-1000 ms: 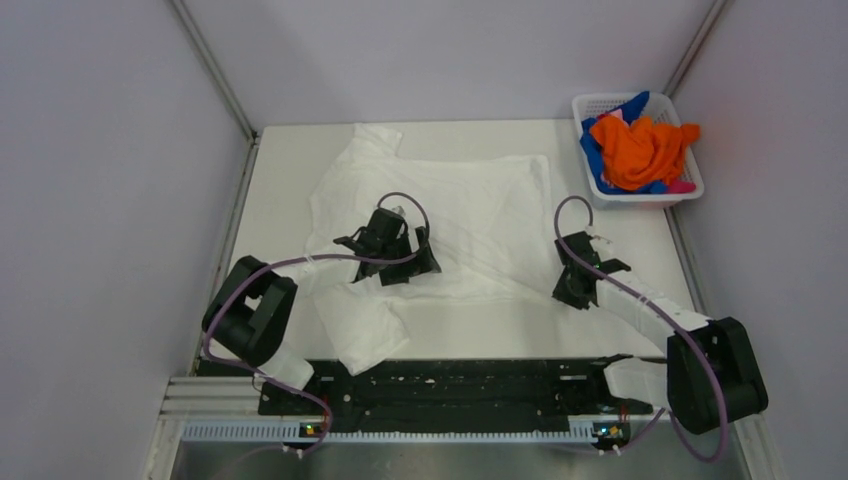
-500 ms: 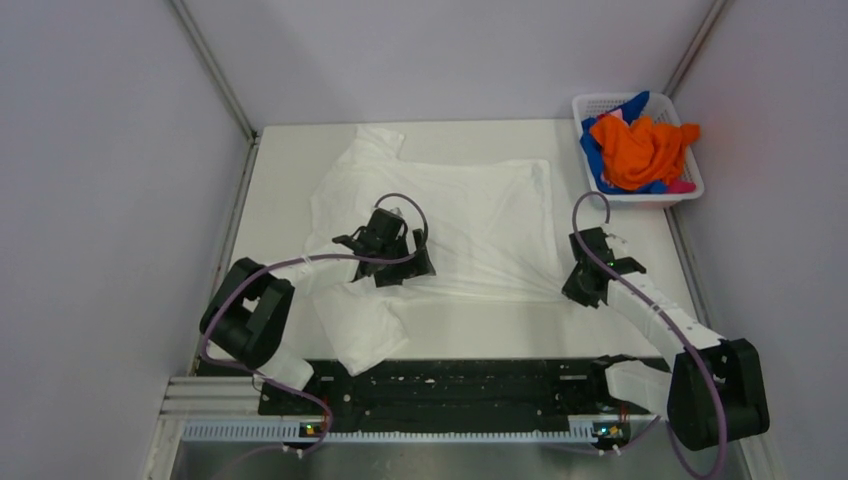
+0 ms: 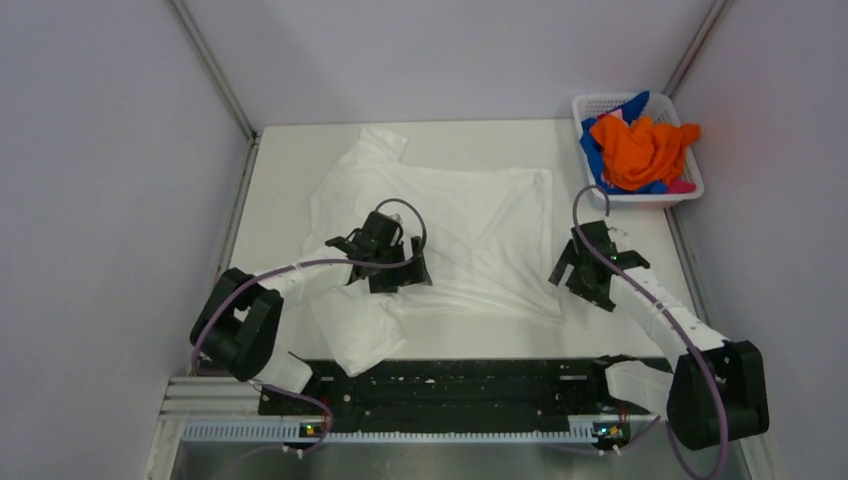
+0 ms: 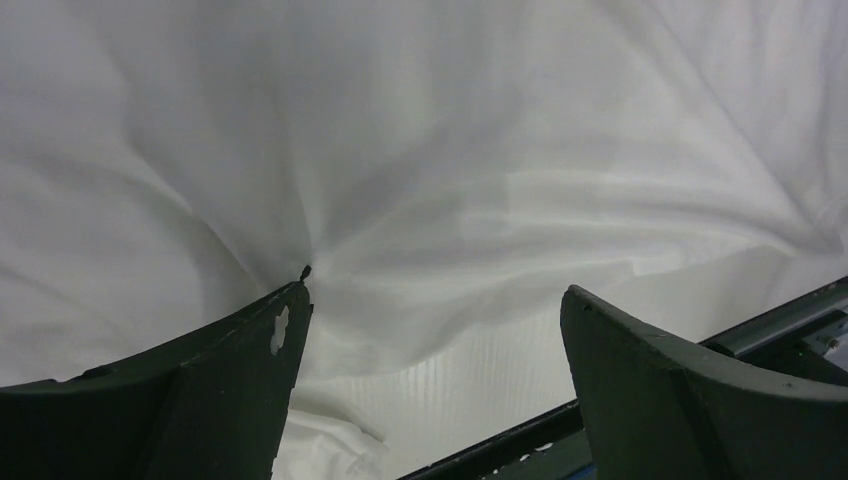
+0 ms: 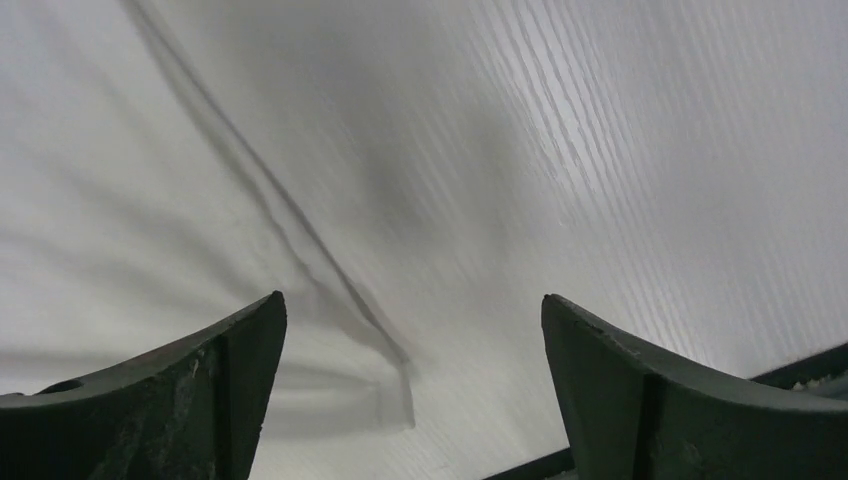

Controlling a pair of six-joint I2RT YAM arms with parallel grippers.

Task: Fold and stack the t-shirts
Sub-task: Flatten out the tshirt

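A large white t-shirt (image 3: 470,220) lies spread across the table, with one sleeve at the back left and another bunched at the front left. My left gripper (image 3: 398,280) stands open over its near middle, and its left fingertip (image 4: 300,285) presses into a pucker of the cloth (image 4: 420,150). My right gripper (image 3: 578,290) is open just above the shirt's near right corner (image 5: 395,395), which lies flat between its fingers, held by neither. Orange (image 3: 640,150), blue (image 3: 590,155) and pink (image 3: 682,186) t-shirts sit heaped in the basket.
The white lattice basket (image 3: 590,101) stands at the back right corner of the table (image 3: 480,335). A black rail (image 3: 450,385) runs along the near edge between the arm bases. Grey walls close in on the left, right and back.
The right gripper drew the shirt's near right corner slightly to the right, then opened and let it go. The shirt's body now lies flatter. The left gripper shifted slightly nearer.
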